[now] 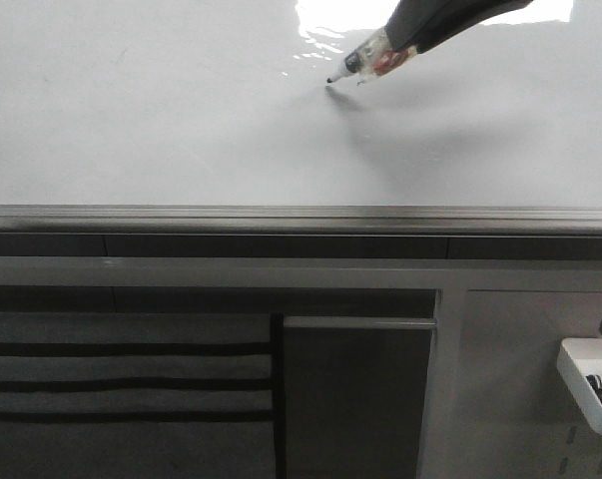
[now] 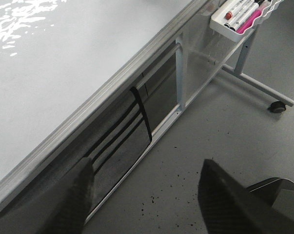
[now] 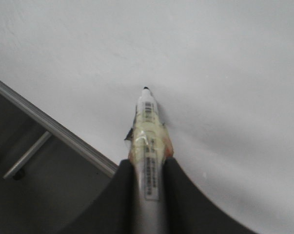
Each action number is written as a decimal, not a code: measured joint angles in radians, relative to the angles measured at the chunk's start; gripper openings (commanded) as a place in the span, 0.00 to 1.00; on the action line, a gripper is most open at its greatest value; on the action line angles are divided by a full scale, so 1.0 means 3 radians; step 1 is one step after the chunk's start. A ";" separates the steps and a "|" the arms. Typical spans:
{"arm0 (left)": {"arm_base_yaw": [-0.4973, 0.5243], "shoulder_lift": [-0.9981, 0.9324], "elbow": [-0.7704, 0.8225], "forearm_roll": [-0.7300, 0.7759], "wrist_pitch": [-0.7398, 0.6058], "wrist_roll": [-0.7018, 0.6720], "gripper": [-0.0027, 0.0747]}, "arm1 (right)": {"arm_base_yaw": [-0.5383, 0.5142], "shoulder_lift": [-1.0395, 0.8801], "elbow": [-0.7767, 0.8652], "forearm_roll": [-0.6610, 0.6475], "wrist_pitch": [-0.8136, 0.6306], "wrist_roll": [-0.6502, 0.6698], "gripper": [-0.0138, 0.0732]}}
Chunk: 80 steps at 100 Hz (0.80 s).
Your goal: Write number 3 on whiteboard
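Note:
The whiteboard point(image 1: 161, 110) is a large glossy white board with a grey bottom rail point(image 1: 281, 219) and a bright glare at its top. No number 3 shows on it. My right gripper point(image 1: 405, 40) is shut on a white marker point(image 1: 365, 60); its black tip point(image 1: 330, 79) is at the board's surface near the glare. In the right wrist view the marker point(image 3: 147, 141) sticks out between the fingers point(image 3: 183, 195) with its tip point(image 3: 146, 88) at the board point(image 3: 225, 58). My left gripper point(image 2: 147, 195) is open and empty, beside the board point(image 2: 54, 63) over the floor.
A small white tray point(image 1: 590, 384) with markers hangs at the lower right of the stand; it also shows in the left wrist view point(image 2: 239, 17). Dark panels point(image 1: 131, 379) lie below the rail. The stand's leg and caster point(image 2: 276, 106) rest on the grey floor.

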 measured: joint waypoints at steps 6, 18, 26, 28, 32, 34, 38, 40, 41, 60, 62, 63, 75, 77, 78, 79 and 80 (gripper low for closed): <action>0.0000 0.0000 0.0000 0.0000 0.0000 0.0000 0.59 | 0.0000 0.0015 0.0000 -0.0054 -0.0014 0.0000 0.16; 0.0000 0.0000 0.0000 0.0000 0.0000 0.0000 0.59 | -0.0087 0.0015 0.0000 -0.0082 0.0018 0.0000 0.16; 0.0000 0.0000 0.0000 0.0000 0.0000 0.0000 0.59 | -0.0200 -0.0016 -0.0013 -0.0077 0.0164 0.0000 0.16; 0.0000 0.0000 0.0000 0.0000 0.0000 0.0000 0.59 | -0.0232 -0.0023 -0.0013 -0.0075 0.0217 0.0000 0.16; 0.0000 0.0000 0.0000 0.0000 0.0000 0.0000 0.59 | -0.0285 -0.0038 -0.0013 -0.0058 0.0307 0.0000 0.16; 0.0000 0.0000 0.0000 0.0000 0.0000 0.0000 0.59 | -0.0292 -0.0045 -0.0006 -0.0058 0.0341 0.0000 0.16; 0.0000 0.0000 0.0000 0.0000 0.0000 0.0000 0.59 | -0.0309 -0.0045 0.0016 -0.0040 0.0353 0.0000 0.16; 0.0000 0.0000 0.0000 0.0000 0.0000 0.0000 0.59 | -0.0309 -0.0045 0.0036 -0.0024 0.0353 0.0000 0.16; 0.0000 0.0000 0.0000 0.0000 0.0000 0.0000 0.59 | -0.0309 -0.0045 0.0049 -0.0018 0.0346 0.0000 0.16; 0.0000 0.0000 0.0000 0.0000 0.0000 0.0000 0.59 | -0.0105 0.0048 0.0159 0.0018 0.0168 0.0000 0.16; 0.0000 0.0000 0.0000 0.0000 0.0000 0.0000 0.59 | -0.0098 0.0056 0.0151 0.0015 0.0162 0.0000 0.16; 0.0000 0.0000 0.0000 0.0000 0.0000 0.0000 0.59 | -0.0093 0.0072 0.0151 0.0019 0.0162 0.0000 0.16; 0.0000 0.0000 0.0000 0.0000 0.0000 0.0000 0.59 | -0.0095 0.0107 0.0103 0.0027 0.0206 0.0000 0.16; 0.0000 0.0000 0.0000 0.0000 0.0000 0.0000 0.59 | -0.0112 0.0107 0.0099 0.0035 0.0227 0.0000 0.16; 0.0000 0.0000 0.0000 0.0000 0.0000 0.0000 0.59 | -0.0113 0.0107 0.0095 0.0043 0.0239 0.0000 0.16; 0.0000 0.0000 0.0000 0.0000 0.0000 0.0000 0.59 | -0.0130 0.0107 0.0095 0.0051 0.0246 0.0000 0.16; 0.0000 0.0000 0.0000 0.0000 0.0000 0.0000 0.59 | -0.0136 0.0107 0.0095 0.0052 0.0259 -0.0006 0.16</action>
